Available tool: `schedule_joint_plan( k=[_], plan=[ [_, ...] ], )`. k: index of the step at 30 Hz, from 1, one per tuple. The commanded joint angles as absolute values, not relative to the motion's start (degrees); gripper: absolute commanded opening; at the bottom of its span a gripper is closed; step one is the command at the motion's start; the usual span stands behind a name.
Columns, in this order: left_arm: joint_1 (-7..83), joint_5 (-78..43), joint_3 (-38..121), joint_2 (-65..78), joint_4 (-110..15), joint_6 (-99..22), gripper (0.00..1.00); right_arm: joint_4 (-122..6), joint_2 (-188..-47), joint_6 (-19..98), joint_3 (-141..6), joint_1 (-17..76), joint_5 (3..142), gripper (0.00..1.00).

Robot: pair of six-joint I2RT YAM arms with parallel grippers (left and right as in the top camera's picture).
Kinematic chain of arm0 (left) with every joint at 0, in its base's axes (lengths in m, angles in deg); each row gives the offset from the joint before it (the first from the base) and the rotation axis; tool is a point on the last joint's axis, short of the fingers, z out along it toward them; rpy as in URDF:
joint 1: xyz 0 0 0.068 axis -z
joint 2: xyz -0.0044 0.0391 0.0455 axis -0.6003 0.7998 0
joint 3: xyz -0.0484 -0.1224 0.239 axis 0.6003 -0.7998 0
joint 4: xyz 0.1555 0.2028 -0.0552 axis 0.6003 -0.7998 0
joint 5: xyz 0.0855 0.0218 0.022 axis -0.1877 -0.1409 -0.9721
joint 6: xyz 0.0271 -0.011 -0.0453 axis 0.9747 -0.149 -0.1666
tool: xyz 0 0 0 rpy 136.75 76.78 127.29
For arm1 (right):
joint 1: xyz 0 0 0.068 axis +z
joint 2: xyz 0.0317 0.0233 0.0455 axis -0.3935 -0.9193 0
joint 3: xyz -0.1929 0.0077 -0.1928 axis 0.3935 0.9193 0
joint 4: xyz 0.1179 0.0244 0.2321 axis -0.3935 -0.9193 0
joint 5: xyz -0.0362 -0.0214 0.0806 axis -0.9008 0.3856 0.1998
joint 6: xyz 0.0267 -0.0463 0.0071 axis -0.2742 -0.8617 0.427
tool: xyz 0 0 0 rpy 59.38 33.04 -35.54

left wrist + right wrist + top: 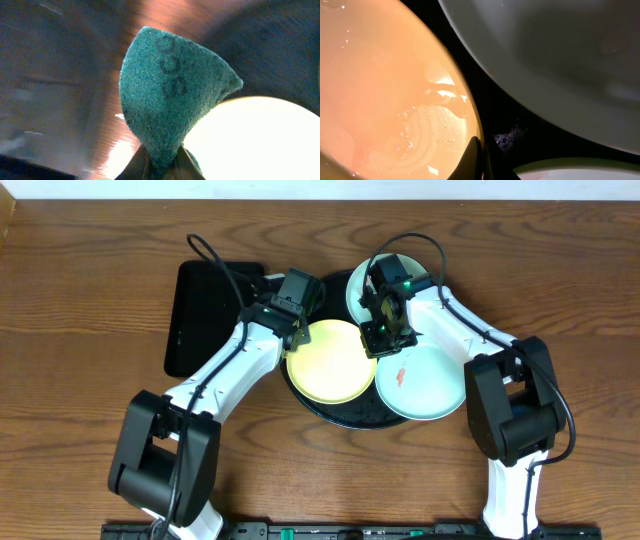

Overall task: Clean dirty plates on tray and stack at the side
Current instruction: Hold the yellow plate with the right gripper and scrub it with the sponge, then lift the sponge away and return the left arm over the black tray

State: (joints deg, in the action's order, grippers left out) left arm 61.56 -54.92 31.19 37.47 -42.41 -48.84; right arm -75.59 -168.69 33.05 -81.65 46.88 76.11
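The round black tray (350, 416) holds three plates. The pale yellow plate (332, 365) lies at its left. A mint-blue plate (425, 385) with an orange-red smear lies at its right. A second mint-blue plate (360, 292) lies at the back, half hidden by my right arm. My left gripper (298, 328) is shut on a green scouring pad (170, 95) at the yellow plate's (260, 140) back-left edge. My right gripper (476, 157) is shut on the yellow plate's (385, 85) right rim, between it and the back mint plate (560, 65).
A smaller rectangular black tray (205, 315) lies on the wood table (80, 300) left of the round tray, close to my left arm. In the right wrist view the black tray floor (510, 115) shows between the plates.
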Motion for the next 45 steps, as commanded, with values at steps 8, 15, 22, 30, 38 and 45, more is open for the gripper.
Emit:
schedule_joint_plan(
  k=[8,15,22,30,38,45],
  plan=[
    [63.9,-34.9,30.0,39.5,-42.8,-48.8,0.08,-75.9,-168.8,33.0,-81.1,46.5,72.1,0.01],
    [64.2,-40.6,28.5,45.0,-42.8,-48.8,0.08,-75.9,-168.8,33.0,-81.1,46.5,72.1,0.01],
    [64.2,-50.6,28.3,47.5,-44.3,-48.8,0.07,-75.9,-168.8,33.0,-81.1,46.5,72.1,0.01],
    [64.2,-67.0,28.3,44.2,-45.4,-48.8,0.07,-76.1,-168.8,33.0,-81.1,46.5,72.1,0.01],
    [64.2,-78.9,28.3,37.5,-44.8,-48.8,0.07,-76.1,-168.8,32.8,-81.1,46.5,72.1,0.01],
    [63.7,-78.5,28.3,29.1,-43.6,-50.0,0.08,-75.5,-167.2,32.9,-81.1,47.2,72.1,0.01]
  ],
)
